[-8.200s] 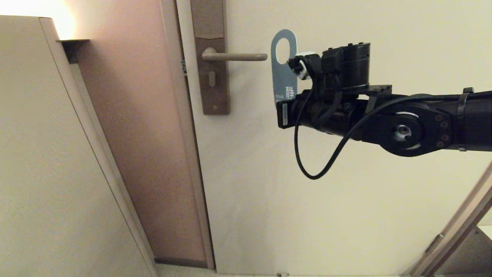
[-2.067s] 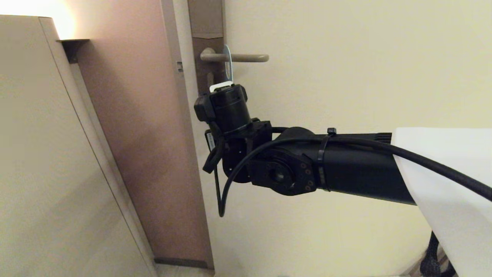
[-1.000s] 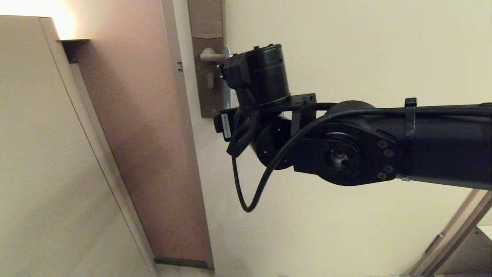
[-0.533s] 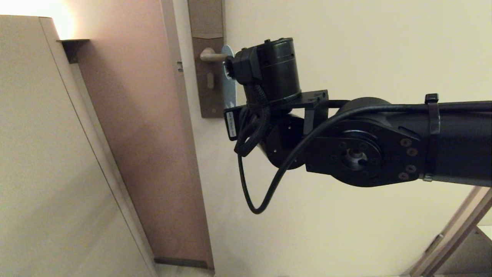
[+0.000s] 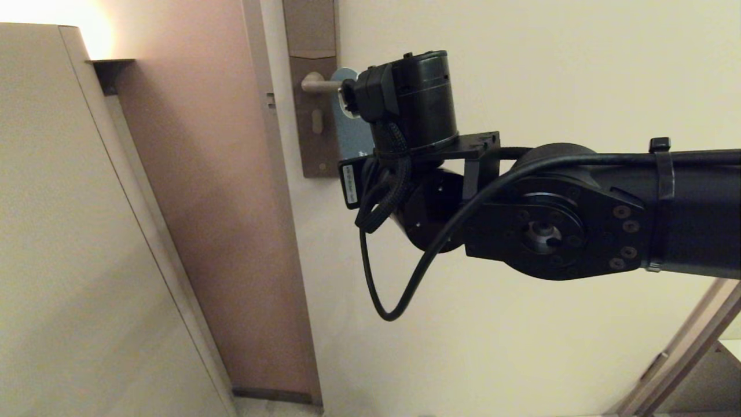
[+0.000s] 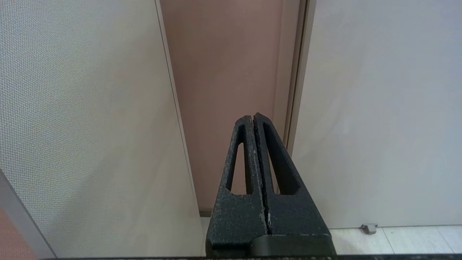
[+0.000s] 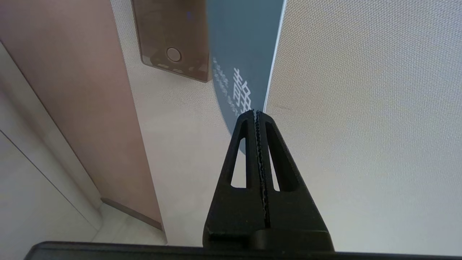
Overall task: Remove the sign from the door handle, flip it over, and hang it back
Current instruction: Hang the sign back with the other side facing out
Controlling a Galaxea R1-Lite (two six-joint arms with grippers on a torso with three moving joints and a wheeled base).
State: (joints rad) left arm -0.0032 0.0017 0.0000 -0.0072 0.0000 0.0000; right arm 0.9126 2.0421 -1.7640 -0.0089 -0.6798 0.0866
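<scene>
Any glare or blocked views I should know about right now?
Head view: lamp glare blows out the upper corner, and the right arm hides part of the sign and door handle. Right wrist view: evenly lit, sign's white text readable. Left wrist view: no glare.

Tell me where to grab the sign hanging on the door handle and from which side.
Grip the sign at its free lower end, below the white text. Come from below, jaws pinching both flat faces: the card is thin, and its top is looped over the door handle.
</scene>
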